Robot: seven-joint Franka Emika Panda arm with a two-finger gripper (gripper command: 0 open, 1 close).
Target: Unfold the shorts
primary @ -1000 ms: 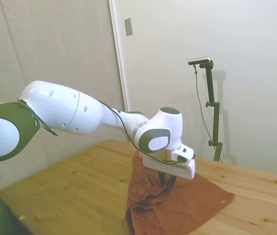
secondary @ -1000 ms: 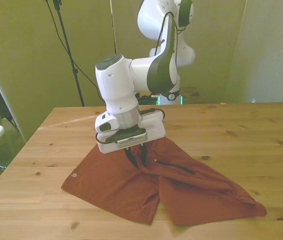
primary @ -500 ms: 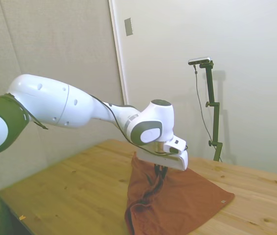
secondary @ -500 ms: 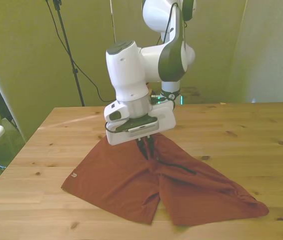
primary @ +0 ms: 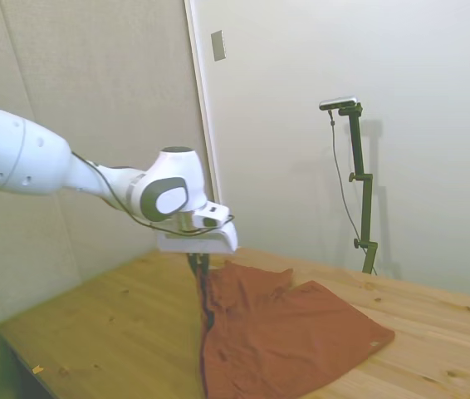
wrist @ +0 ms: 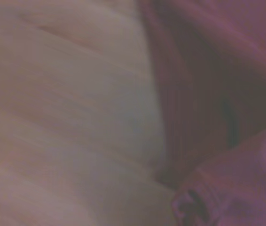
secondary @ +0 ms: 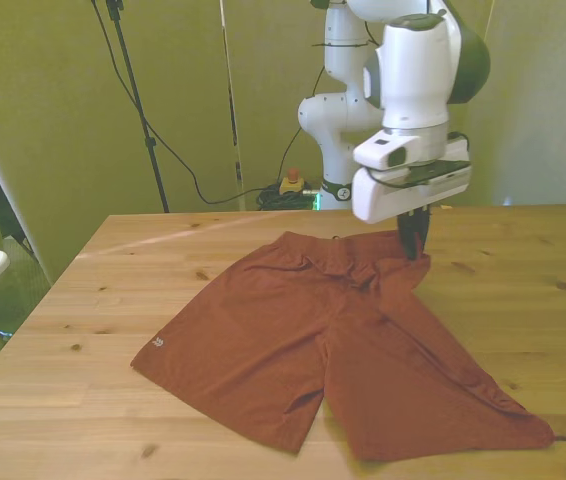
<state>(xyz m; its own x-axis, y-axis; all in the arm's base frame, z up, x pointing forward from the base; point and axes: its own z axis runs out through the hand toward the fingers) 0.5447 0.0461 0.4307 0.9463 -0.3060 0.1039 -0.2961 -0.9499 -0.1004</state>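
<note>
Now I see the shorts (secondary: 333, 340) spread nearly flat on the bench (secondary: 113, 300), both legs fanned toward the near edge and the waistband at the far side. A small light tag (secondary: 157, 343) shows at the leg corner on the front view's left. My end effector (secondary: 412, 246) sits at the waistband corner on the front view's right, its dark fingers closed on the shorts and holding that corner slightly raised. In the side view the cloth (primary: 285, 337) hangs from the end effector (primary: 201, 268) at the far left and slopes down onto the wood. The wrist view is blurred, showing only red fabric (wrist: 217, 94) beside pale wood. A second ago I was gripping near the middle of the bunched garment; since then the arm has carried it toward the front view's far right, opening the shorts out.
</note>
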